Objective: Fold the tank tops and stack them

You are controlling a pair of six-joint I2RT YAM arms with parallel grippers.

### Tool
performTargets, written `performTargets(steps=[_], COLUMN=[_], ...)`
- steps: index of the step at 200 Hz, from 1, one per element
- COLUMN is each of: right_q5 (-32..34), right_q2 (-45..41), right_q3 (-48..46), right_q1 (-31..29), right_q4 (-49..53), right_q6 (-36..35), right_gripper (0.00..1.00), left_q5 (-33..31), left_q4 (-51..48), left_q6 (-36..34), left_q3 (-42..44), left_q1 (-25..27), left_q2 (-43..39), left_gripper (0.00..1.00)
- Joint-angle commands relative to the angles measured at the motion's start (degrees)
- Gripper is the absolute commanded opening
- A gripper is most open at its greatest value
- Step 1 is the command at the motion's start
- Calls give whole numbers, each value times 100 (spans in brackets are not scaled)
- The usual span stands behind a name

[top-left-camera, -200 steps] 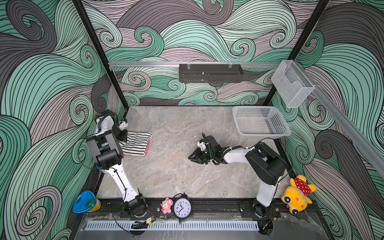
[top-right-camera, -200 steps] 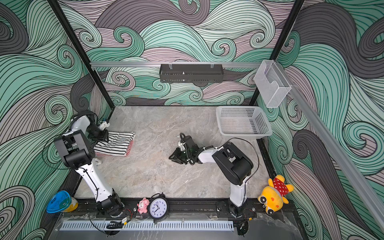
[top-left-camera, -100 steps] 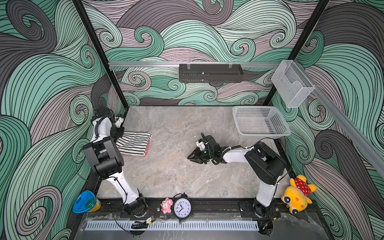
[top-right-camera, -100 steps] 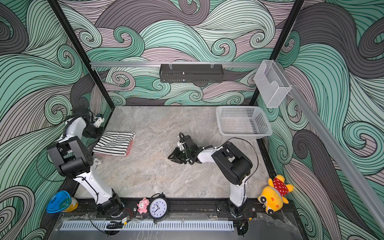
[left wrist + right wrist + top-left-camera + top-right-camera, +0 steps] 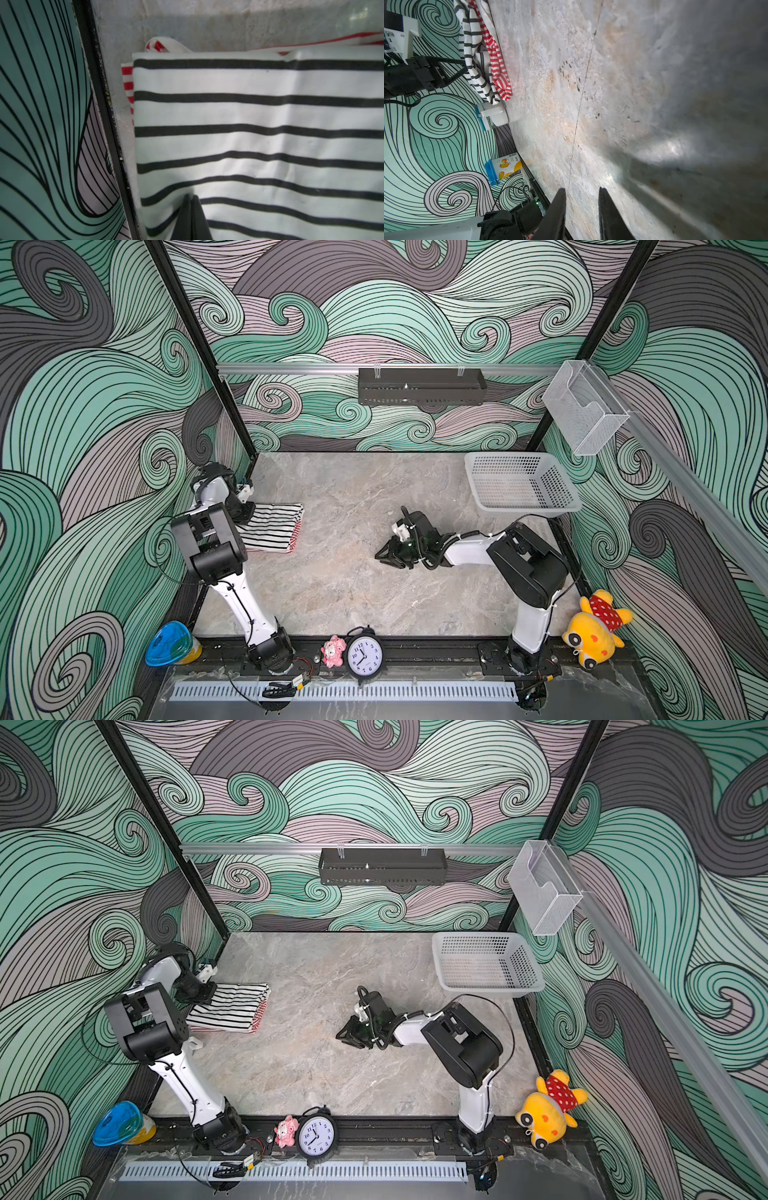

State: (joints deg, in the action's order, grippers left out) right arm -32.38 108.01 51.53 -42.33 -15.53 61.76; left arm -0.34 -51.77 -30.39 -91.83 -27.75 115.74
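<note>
Here the black-and-white tank top [image 5: 272, 526] lies folded into a soft, flat rectangle at the left edge of the marbled grey desk [image 5: 353, 593]. It is stacked on the red-and-white tank top [image 5: 498, 68], whose thin stripes peek out along the edges. The left hand [image 5: 192, 216] is over the stack's wall-side end, its dark fingers together. The right hand [image 5: 582, 190] sits low at mid-desk, its tapered fingers apart and empty, well apart from the white perforated basket [image 5: 528, 511].
</note>
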Motion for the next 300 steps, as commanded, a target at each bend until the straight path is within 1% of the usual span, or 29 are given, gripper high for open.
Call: performTargets(steps=[1,13,33,50,88,115,128,148,158,179,196,210,235,238,253,269,281,294,300], right_q5=[-26,-27,-22,-39,-76,-122,-132,-135,-150,-197,-185,-132,36,42,153,169,264,404,497], right_q2=[-38,-51,-69,-69,-43,-67,-153,-380,-482,-633,-770,-917,-1247,-1278,-1440,-1629,-1803,-2025,-2134], right_q3=[41,49,75,96,180,229,267,418,504,756,956,1158,1517,1546,1680,1755,1764,1749,1733], right_q1=[-39,-40,-27,-30,-22,5,52,217,332,607,834,1040,1494,1549,1813,2086,2273,2505,2599], right_q4=[32,72,147,179,248,324,468,999,1251,1782,2165,2572,3271,3334,3708,3995,4169,4384,4477], right_q6=[44,29,-17,-45,-111,-131,-204,-523,-692,-1017,-1286,-1614,-2150,-2201,-2419,-2598,-2706,-2810,-2857], right_gripper=[29,29,29,29,29,29,29,30,30,32,35,38,46,48,62,68,75,83,87], left_q5=[-529,-729,-925,-959,-1066,-1218,-1198,-963,-821,-397,-19,329,633,666,723,749,833,863,942], left_q4=[345,439,291,270,536,436,415,320,282,225,109,85,272,325,572,827,995,1284,1421], left_q6=[85,121,121,137,262,275,297,383,451,606,639,676,921,953,1103,1311,1486,1753,1847], left_q3=[136,181,131,193,450,386,415,442,457,514,547,590,800,847,1067,1318,1493,1753,1907], left_q1=[-47,-57,-62,-60,-79,-77,-78,-78,-75,-58,-8,24,223,251,448,669,810,963,1023], left_q2=[10,38,144,79,-376,-364,-444,-778,-1026,-1607,-2031,-2357,-2924,-2997,-3363,-3786,-4003,-4208,-4294], left_gripper=[0,0,0,0,0,0,0,1,4,23,33,38,46,47,53,65,68,76,77])
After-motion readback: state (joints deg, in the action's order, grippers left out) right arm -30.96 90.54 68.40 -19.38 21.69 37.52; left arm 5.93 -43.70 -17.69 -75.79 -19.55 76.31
